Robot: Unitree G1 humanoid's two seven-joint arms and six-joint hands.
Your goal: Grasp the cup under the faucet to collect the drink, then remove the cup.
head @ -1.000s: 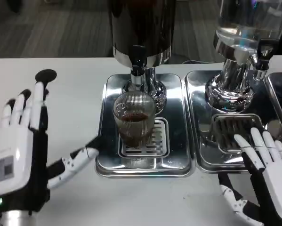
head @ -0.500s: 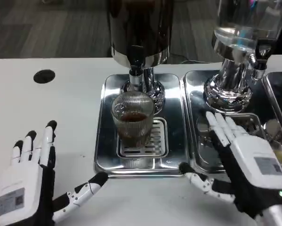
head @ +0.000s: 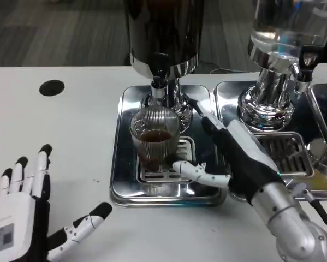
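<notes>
The ribbed cup (head: 154, 137), partly filled with dark drink, stood on the drip tray (head: 125, 185) under the faucet (head: 160, 82) at frame centre. The right hand (head: 229, 153) lay just right of it, fingers apart and holding nothing; the left hand (head: 21, 224) was spread at lower left. The table (head: 54, 131) was white, with grey floor in the frame's upper left.

The dark dispenser (head: 163, 33) and the clear dispenser (head: 286, 27) are cut off at the top edge. The right hand (head: 229, 155) hides part of the drip tray (head: 125, 185), and its far fingers cannot be made out. The left hand (head: 21, 224) is cropped at the bottom edge.
</notes>
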